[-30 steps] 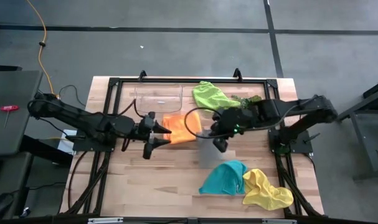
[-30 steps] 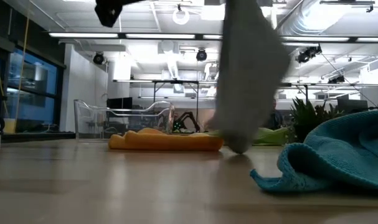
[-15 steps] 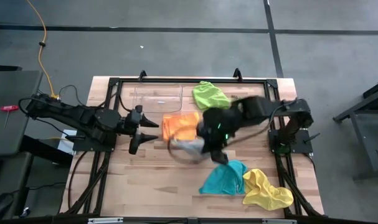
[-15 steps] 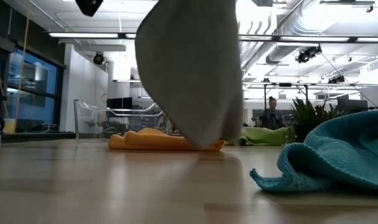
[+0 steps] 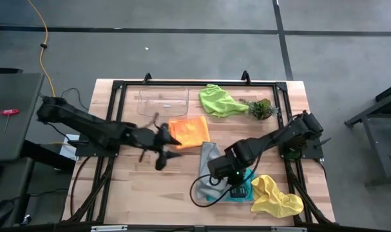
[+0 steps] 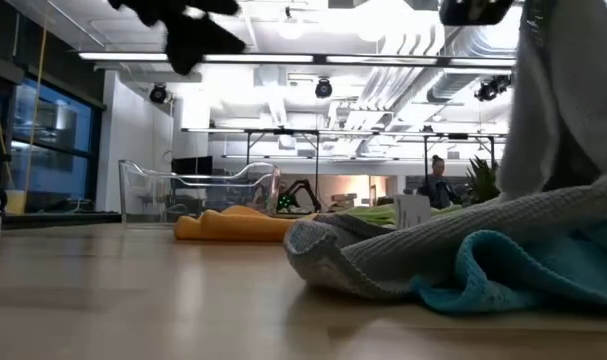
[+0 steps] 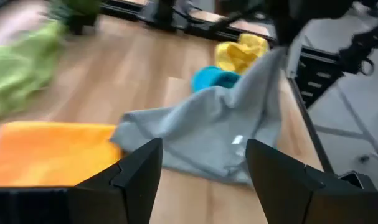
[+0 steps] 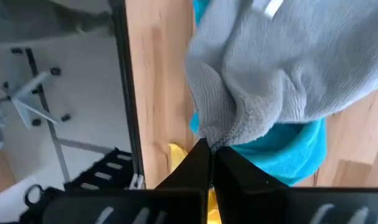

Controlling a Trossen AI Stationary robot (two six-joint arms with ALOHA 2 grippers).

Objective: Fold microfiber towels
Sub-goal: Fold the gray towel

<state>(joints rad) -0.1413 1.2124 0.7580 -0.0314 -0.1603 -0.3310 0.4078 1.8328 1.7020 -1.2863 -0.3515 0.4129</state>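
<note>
The grey towel lies crumpled at mid-table, one end draped over the teal towel. My right gripper is shut on it, above the teal towel. The open left gripper hovers just left of the grey towel, next to the orange towel, which lies flat on the table. In the left wrist view the grey towel is ahead of the spread fingers. The lime green towel lies at the far edge. The yellow towel is bunched at the near right. My right gripper pinches a bunched edge of the grey towel between its two shut fingers. The fingers come steeply from above. From the hold the cloth drops slack, and the towel's other part rests on the table and across the teal towel.
A clear plastic tray stands at the far edge, left of the lime green towel. A small leafy sprig lies at the far right. Black frame rails run along the table's sides. Bare wood shows at the near left.
My right gripper has swung down and toward the table's near edge, tipping steeply downward, with the grey towel. The towel hung clear of the table a second ago; now its lower part lies on the table and over the teal towel. My left gripper drew back left, then returned.
</note>
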